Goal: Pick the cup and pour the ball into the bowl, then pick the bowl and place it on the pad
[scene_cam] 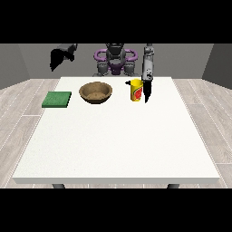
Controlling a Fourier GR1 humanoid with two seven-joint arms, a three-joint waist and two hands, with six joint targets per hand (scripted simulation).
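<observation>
My hand at the view's right (pixel 147 92) hangs fingers-down just beside the upright cup (pixel 136 90), on its far side from the bowl (pixel 95 92), holding nothing, finger spread unclear, while my other hand (pixel 58 57) hovers well off above the pad (pixel 57 99).

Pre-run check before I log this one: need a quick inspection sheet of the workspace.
Surface: white table, mostly bare.
Job's things: yellow cup upright right of centre; brown bowl left of it; green pad near the left edge. Ball not visible.
Clutter: nothing seen.
Hands: robot hand at the view's right points down right beside the cup, contact unclear; robot hand at the view's left raised beyond the table, holding nothing.
Cables: nothing seen.
Surroundings: wood-look floor, grey walls.
</observation>
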